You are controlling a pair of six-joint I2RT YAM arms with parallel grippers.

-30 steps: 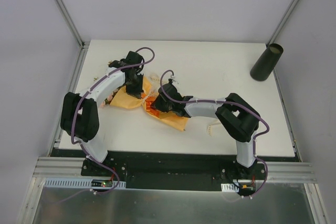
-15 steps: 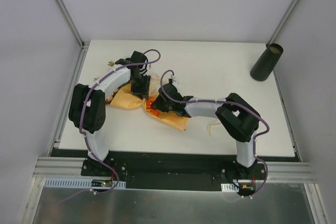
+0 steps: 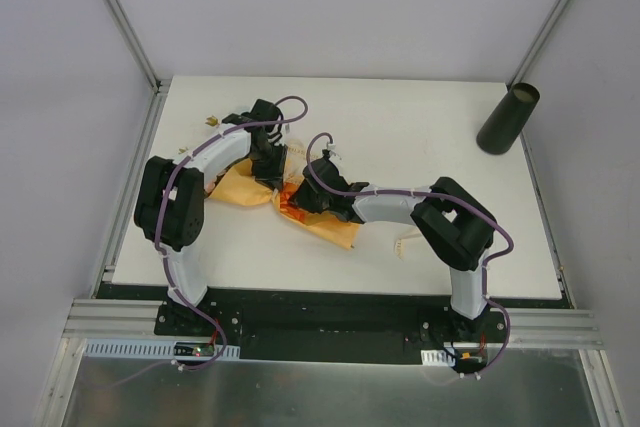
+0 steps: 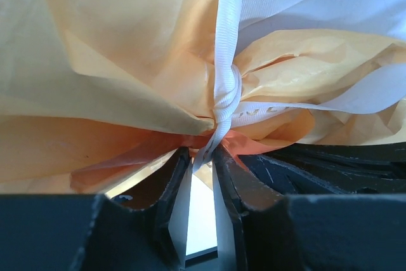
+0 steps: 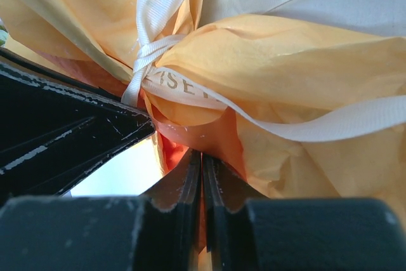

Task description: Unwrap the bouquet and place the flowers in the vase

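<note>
- The left arm [image 3: 205, 162] rises from its base to a raised elbow at the table's [image 3: 420, 137] left edge. From there its forearm reaches away and to the right, and the wrist tips down over the bouquet [image 3: 238, 187].
- The left gripper [image 4: 202, 157] has its jaws slightly apart. A tail of the ribbon [image 4: 225, 87] hangs from the knot into the gap, not pinched.
- The right arm [image 3: 400, 207] folds at its elbow near the right side, and its forearm runs low and leftward to the bouquet's waist.
- The right gripper [image 5: 202, 157] is closed, with a fold of orange paper [image 5: 304, 61] caught between the fingers.
- The two grippers meet at the tied middle, just beside each other.
- The bouquet lies on the table left of centre.
- The vase [image 3: 508, 119] stands at the far right corner, well apart.
</note>
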